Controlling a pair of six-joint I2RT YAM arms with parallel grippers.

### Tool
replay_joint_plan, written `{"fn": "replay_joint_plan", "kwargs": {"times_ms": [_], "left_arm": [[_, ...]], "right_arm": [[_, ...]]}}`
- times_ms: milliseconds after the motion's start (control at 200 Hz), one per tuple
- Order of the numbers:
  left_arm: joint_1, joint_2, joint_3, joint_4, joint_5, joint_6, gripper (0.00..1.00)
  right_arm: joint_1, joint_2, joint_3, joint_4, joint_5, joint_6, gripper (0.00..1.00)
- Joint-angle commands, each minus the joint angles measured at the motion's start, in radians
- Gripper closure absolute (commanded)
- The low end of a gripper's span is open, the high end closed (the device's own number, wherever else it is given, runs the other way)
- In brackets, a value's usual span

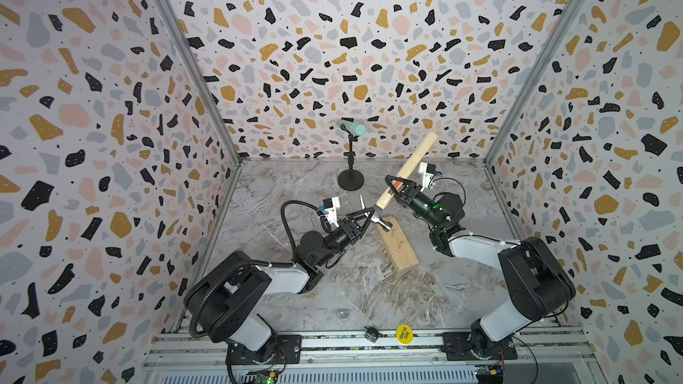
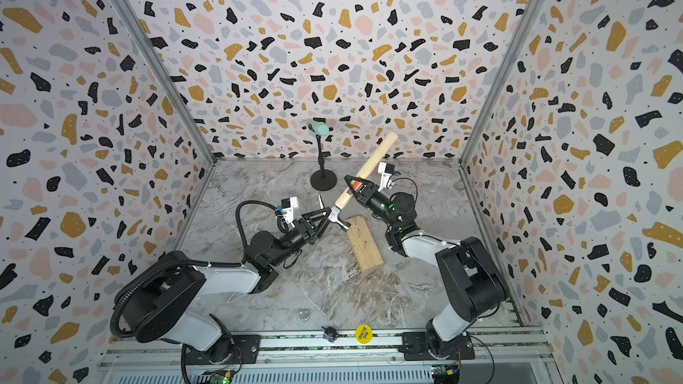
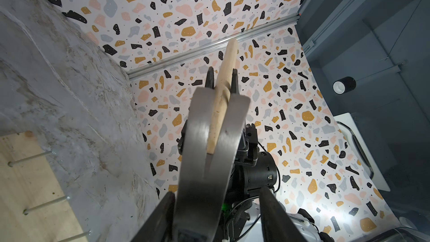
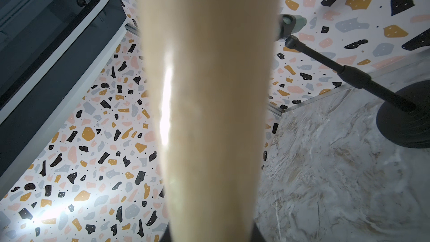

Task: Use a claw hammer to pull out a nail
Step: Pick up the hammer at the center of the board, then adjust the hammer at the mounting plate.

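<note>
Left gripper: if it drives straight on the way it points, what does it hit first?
The silver steel head of the pale-wood-handled claw hammer: it sits between the left gripper's open fingers, directly ahead, so contact looks almost immediate. Exact depth is hard to judge.

left arm (image 1: 284,275): white shells, black joints, ribbed black hose (image 1: 282,216) behind jaws | right arm (image 1: 476,249): same white-and-black, green light (image 1: 436,205) glowing behind jaws | left gripper (image 1: 369,216), right gripper (image 1: 390,188): black triangular frames, white camera block (image 1: 332,208) just behind each pair of jaws

The claw hammer's (image 4: 209,112) blurred handle covers most of the right fingers (image 4: 257,236).
</note>
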Motion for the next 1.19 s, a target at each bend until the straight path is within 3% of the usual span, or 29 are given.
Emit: {"fn": "replay_joint_plan", "kwargs": {"times_ms": [0,305,601,1182], "left_arm": [[0.015,-0.048,0.002,0.009,0.018,0.048,0.45],[0.05,-0.096,0.013,-0.137,0.03,0.111,0.45],[0.068,-0.133,0.064,-0.305,0.044,0.194,0.44],[0.095,-0.149,0.173,-0.553,0.085,0.317,0.44]], "right_arm": [[-0.017,-0.091,0.06,0.065,-0.01,-0.003,1.0],[-0.057,-0.147,0.074,-0.016,-0.04,-0.047,1.0],[-0.088,-0.235,0.136,-0.202,-0.058,-0.177,1.0],[-0.085,-0.407,0.259,-0.636,0.013,-0.563,1.0]]}}
